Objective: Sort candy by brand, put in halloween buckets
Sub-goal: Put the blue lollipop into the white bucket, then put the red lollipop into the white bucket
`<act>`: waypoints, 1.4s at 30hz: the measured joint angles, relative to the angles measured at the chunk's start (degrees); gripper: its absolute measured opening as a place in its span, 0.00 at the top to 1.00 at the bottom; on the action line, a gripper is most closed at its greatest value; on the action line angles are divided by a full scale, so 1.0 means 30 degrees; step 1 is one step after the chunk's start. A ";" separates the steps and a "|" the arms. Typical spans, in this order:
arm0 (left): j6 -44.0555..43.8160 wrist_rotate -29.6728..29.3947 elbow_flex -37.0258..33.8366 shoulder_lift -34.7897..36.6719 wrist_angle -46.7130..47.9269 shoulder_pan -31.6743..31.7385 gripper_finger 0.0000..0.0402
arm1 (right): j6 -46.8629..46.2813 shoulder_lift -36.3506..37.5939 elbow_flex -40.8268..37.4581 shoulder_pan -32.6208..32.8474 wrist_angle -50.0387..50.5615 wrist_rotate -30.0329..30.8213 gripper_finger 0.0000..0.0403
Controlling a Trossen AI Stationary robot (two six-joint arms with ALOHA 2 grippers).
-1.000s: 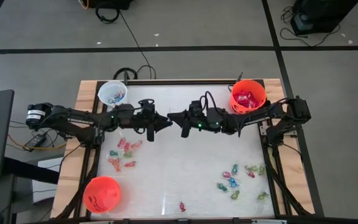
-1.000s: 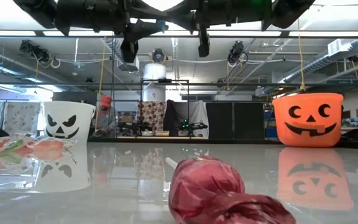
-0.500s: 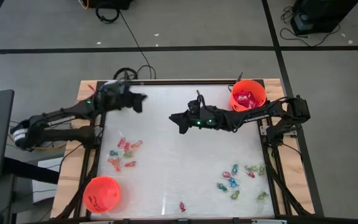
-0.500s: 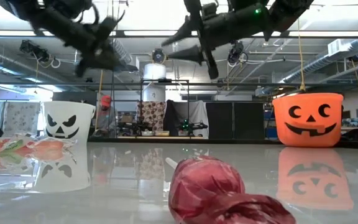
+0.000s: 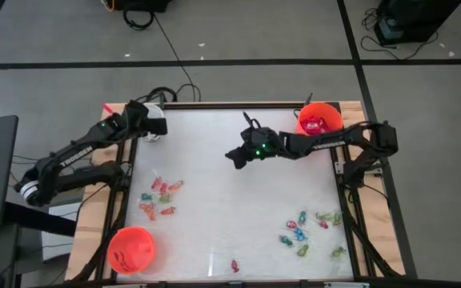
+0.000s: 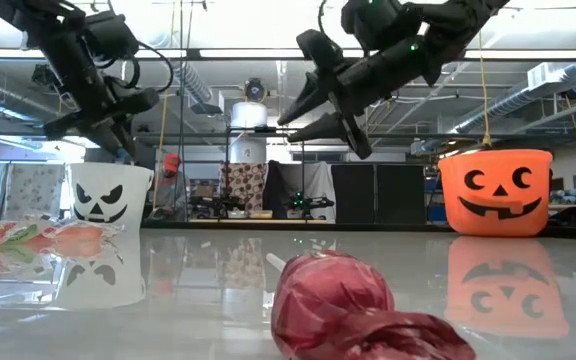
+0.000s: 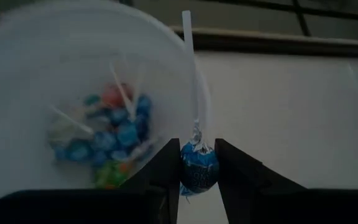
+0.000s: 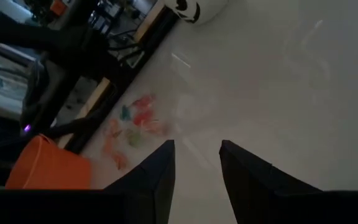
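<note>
My left gripper (image 5: 154, 122) hangs over the white bucket (image 7: 55, 81) at the table's far left corner, shut on a blue-wrapped lollipop (image 7: 198, 168). Several lollipops lie in that bucket. My right gripper (image 5: 234, 158) hovers open above the table's middle with nothing between its fingers (image 8: 197, 158). An orange bucket (image 5: 319, 122) holding red packets stands at the far right, and another orange bucket (image 5: 131, 249) at the near left. Loose candy lies in a left cluster (image 5: 160, 198) and a right cluster (image 5: 306, 232). My left gripper pinches the lollipop's blue wrapped head (image 7: 199, 163) between its two fingers. The fingers slant downward toward the bucket. The white stick (image 7: 189, 68) points away from the fingers, past the bucket's rim, and the lollipop is lifted clear.
A single red candy (image 5: 234, 265) lies near the front edge, large in the low view (image 6: 338, 305). The table's wooden rim (image 5: 102, 200) runs along the left side. Bare white tabletop (image 5: 238, 208) lies between the two candy clusters.
My left gripper has swung from the table's middle to the far left corner, over the white bucket, tipping downward with the lollipop still in its fingers. My right gripper has opened, tipped downward and sunk a little, staying near the middle.
</note>
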State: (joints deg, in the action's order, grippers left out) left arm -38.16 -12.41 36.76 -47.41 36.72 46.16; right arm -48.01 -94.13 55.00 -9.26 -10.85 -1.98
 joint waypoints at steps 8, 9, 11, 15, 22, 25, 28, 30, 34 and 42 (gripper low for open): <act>0.1041 -0.2563 0.1800 -0.2084 0.1502 0.1445 0.77 | 0.1396 0.0000 0.0000 -0.2208 0.0141 -0.3345 0.65; 0.1148 -0.2516 0.1838 -0.2601 0.1841 0.1692 0.77 | 0.1550 0.0000 0.0000 -0.2444 0.0192 -0.3722 0.65; 0.1421 -0.1833 0.1839 -0.3826 0.2387 0.2115 0.77 | 0.1711 0.0000 0.0000 -0.2913 0.0461 -0.4330 0.65; 0.1500 -0.0885 0.1839 -0.6116 0.2466 0.2392 0.77 | 0.2463 0.0000 0.0000 -0.3557 0.1593 -0.5146 0.65; 0.0972 -0.0787 0.1847 -0.7587 0.2163 0.2483 0.70 | 0.3575 0.0000 0.0000 -0.3751 0.3226 -0.5893 0.65; 0.1028 -0.0799 0.2078 -0.7580 0.2177 0.2604 0.65 | 0.3715 0.0000 0.0000 -0.3751 0.3374 -0.5931 0.65; 0.0875 -0.0687 0.2428 -0.7551 0.2277 0.2877 0.58 | 0.3719 0.0000 0.0000 -0.3751 0.3377 -0.6010 0.65; 0.0704 -0.0473 0.2459 -0.7553 0.2409 0.2981 0.54 | 0.3699 0.0000 0.0000 -0.3751 0.3378 -0.6131 0.65; 0.1772 0.0557 0.2459 -0.6587 0.2695 0.2990 0.49 | 0.3424 0.0142 0.0000 -0.3751 0.3572 -0.6581 0.65; 0.4374 0.1009 0.4382 -0.2161 0.2584 0.2518 0.48 | 0.3904 0.1624 -0.0007 -0.3137 0.6525 -0.6131 0.66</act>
State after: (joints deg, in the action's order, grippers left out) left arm -25.04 -9.38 49.91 -53.89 44.47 53.72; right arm -36.30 -89.25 54.98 -18.67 8.72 -20.38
